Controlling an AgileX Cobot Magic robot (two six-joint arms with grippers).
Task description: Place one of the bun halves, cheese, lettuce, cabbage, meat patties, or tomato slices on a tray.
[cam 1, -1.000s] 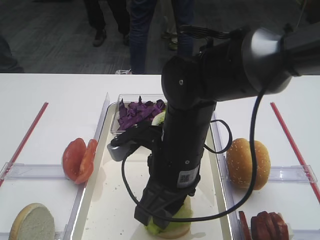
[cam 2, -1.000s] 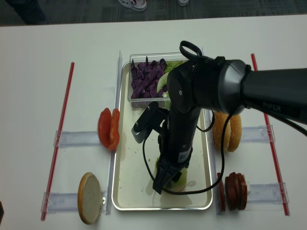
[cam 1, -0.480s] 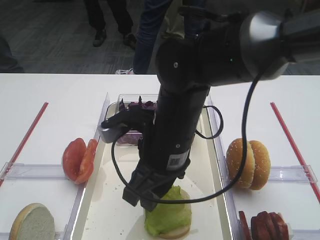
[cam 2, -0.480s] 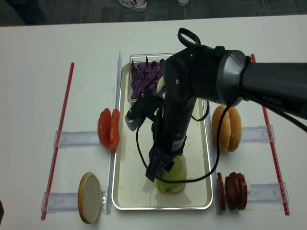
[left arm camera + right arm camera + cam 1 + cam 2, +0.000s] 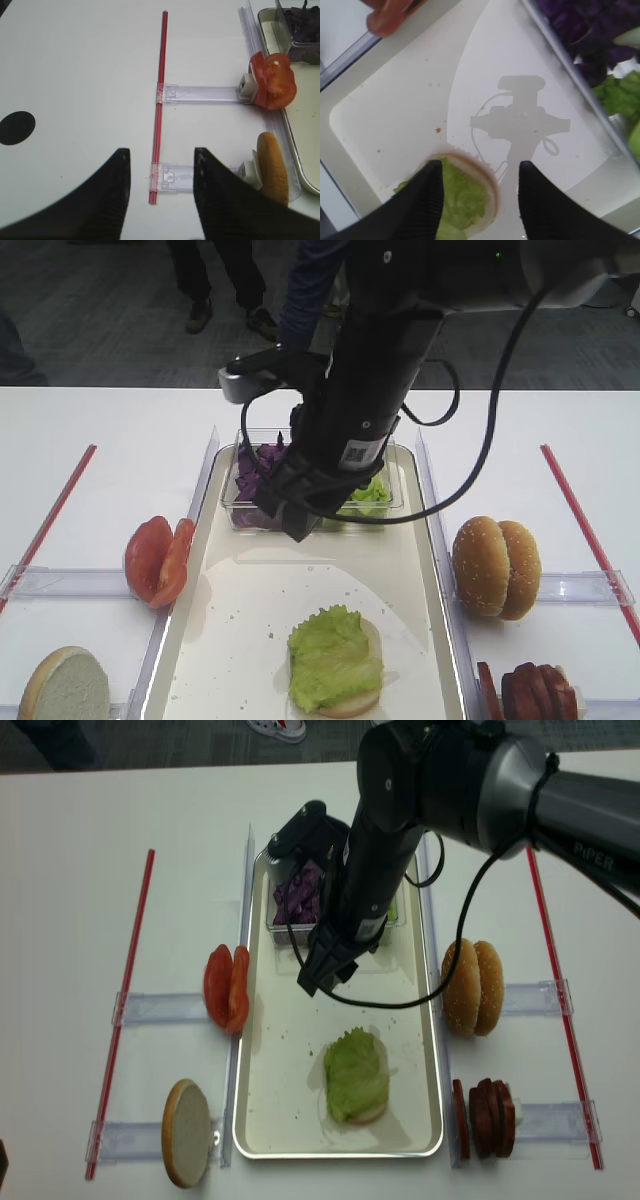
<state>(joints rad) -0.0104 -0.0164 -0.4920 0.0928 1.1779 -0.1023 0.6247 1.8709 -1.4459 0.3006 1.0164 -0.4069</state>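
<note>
Green lettuce [image 5: 334, 656] now lies uncovered, right claw [image 5: 322, 972] lifted away empty

- tray [image 5: 262, 1120]: cream-white inside, smooth, slight sheen; thin shiny metal rim
- tub [image 5: 232, 502]: clear glossy plastic
- lettuce [image 5: 355, 1075]: crinkly, matt
- bun halves [image 5: 495, 565]: rough speckled crust
- table [image 5: 100, 810]: smooth matt white
</note>
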